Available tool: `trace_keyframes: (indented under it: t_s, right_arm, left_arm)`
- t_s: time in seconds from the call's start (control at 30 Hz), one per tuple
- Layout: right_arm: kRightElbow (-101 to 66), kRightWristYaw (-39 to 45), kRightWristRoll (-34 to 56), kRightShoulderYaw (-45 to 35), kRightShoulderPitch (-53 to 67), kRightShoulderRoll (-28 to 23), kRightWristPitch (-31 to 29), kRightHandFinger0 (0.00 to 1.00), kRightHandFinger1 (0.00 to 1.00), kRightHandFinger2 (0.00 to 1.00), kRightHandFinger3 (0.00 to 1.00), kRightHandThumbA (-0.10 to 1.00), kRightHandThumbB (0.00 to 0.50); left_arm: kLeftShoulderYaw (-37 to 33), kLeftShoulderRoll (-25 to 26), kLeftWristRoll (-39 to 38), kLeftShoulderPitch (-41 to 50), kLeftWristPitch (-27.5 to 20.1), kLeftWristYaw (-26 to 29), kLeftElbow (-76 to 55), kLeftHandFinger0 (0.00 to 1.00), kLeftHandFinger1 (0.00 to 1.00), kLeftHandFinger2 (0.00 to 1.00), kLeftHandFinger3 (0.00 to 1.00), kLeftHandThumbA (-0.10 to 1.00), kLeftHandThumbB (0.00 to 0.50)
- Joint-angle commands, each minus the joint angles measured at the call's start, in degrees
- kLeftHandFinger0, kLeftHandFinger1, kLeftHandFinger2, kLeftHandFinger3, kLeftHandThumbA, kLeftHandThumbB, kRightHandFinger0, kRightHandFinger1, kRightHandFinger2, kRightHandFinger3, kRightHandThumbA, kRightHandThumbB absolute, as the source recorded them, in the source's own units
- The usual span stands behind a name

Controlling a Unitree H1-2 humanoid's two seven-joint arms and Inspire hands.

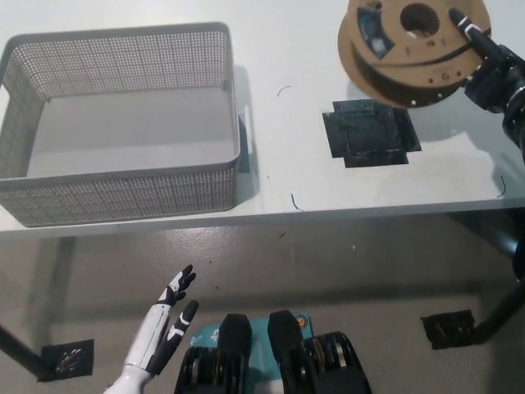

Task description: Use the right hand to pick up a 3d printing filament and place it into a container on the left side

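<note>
Here the right hand (492,70) grips the filament spool (413,45), held tilted above the table (295,148).

Brown cardboard filament spool (413,51): a dark label sits on its upper face, print too small to read.
Black square mat (370,135): no lettering visible.
Grey mesh plastic basket (123,193): no markings.

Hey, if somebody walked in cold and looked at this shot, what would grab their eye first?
Probably the brown filament spool at upper right, gripped by the black right hand and off the table. Next, the big grey mesh basket on the left, nothing in it. The white left hand rests open at lower left.
</note>
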Motion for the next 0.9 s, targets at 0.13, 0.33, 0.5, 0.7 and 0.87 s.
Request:
trace_keyframes:
  t_s: [0.13,0.33,0.5,0.7,0.87]
  right_arm:
    - [-3.55,-0.48,9.37,-1.65,-15.61,4.16,1.34,0.0,0.09,0.65,1.0,-0.1,0.075]
    - [-3.1,-2.69,9.18,-0.15,-18.77,9.35,0.88,0.0,0.08,0.67,1.0,-0.1,0.06]
    - [-3.22,-3.62,9.33,0.88,-19.89,13.77,-1.32,0.0,0.13,0.75,1.0,-0.1,0.093]
    - [-2.88,-3.35,8.4,4.23,-20.34,16.19,-3.63,0.0,0.19,0.81,1.0,-0.1,0.064]
    - [-2.33,-5.63,8.94,5.54,-21.22,18.87,-6.58,0.0,0.19,0.86,1.0,-0.1,0.045]
  left_arm:
    - [-0.77,0.64,0.16,-0.93,-2.84,-0.75,-0.48,1.0,1.0,1.0,1.0,1.0,0.246]
    - [-1.11,0.25,0.47,-0.65,-2.74,-0.53,-0.64,1.0,1.0,1.0,1.0,1.0,0.234]
    - [-1.05,0.55,0.24,-0.82,-2.66,-0.65,-0.8,1.0,1.0,1.0,1.0,1.0,0.244]
    - [-1.49,0.89,0.76,-0.8,-2.59,-0.86,-0.98,1.0,1.0,1.0,1.0,1.0,0.245]
    - [-1.7,1.02,1.13,-0.81,-1.64,-0.97,-1.5,1.0,1.0,1.0,1.0,1.0,0.241]
